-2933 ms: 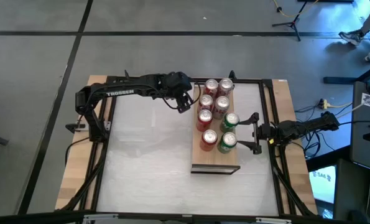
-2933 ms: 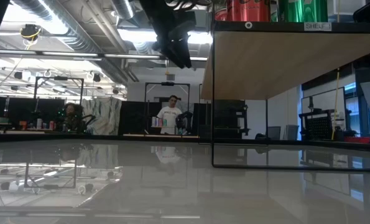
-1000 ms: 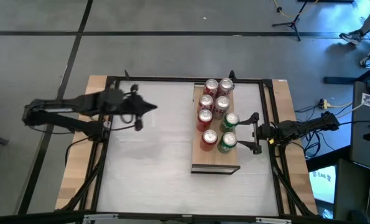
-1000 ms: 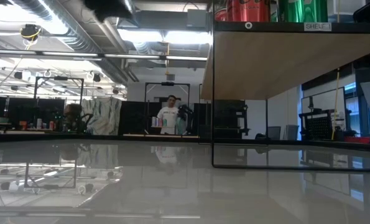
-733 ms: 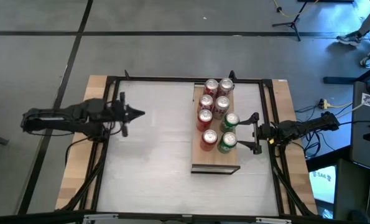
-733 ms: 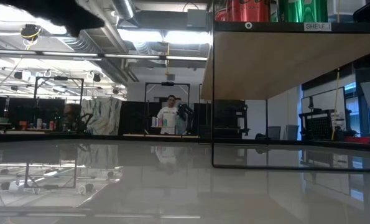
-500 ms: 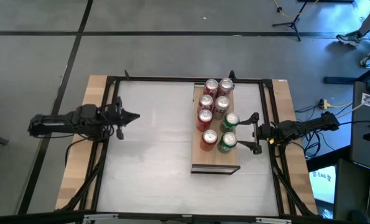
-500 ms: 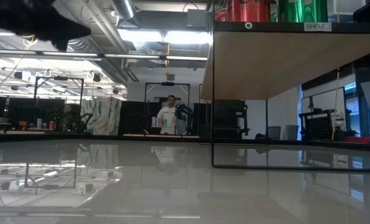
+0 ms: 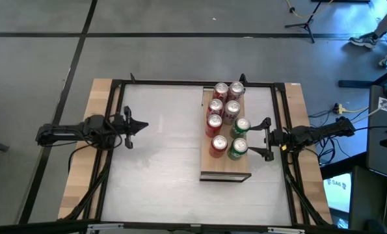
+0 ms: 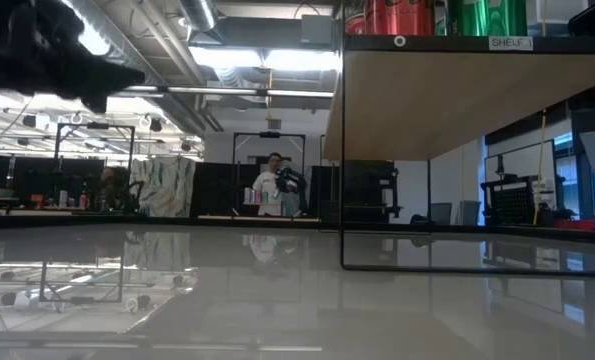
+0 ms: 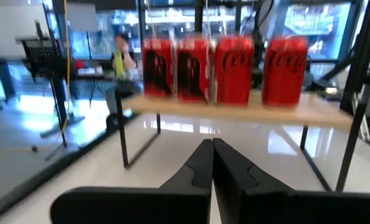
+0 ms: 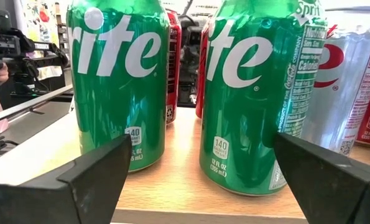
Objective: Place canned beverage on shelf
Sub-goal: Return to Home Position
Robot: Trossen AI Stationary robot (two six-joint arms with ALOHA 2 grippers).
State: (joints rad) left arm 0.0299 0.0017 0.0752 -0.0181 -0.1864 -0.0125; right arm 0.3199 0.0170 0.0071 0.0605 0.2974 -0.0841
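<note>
The shelf (image 9: 226, 166), a light-wood board on thin black legs (image 10: 341, 150), stands on the white table right of centre. Several red cans (image 9: 214, 122) and two green cans (image 9: 241, 125) stand upright on it. My right gripper (image 9: 258, 138) hangs open at the shelf's right side, level with the green cans (image 12: 119, 81), its fingers (image 12: 79, 180) spread wide and touching neither. My left gripper (image 9: 141, 124) is shut and holds nothing, over the table's left part, far from the shelf. In the left wrist view my left gripper (image 11: 212, 165) points at the red cans (image 11: 234, 68).
Bare white tabletop (image 9: 167, 162) lies between my left gripper and the shelf. A black frame (image 9: 180, 82) runs round the table. The near end of the shelf board carries no cans. People (image 10: 273, 185) stand in the room beyond the far edge.
My left gripper has shut and drawn back toward the table's left edge, away from the shelf, and has come somewhat lower. The cans and the shelf have not moved.
</note>
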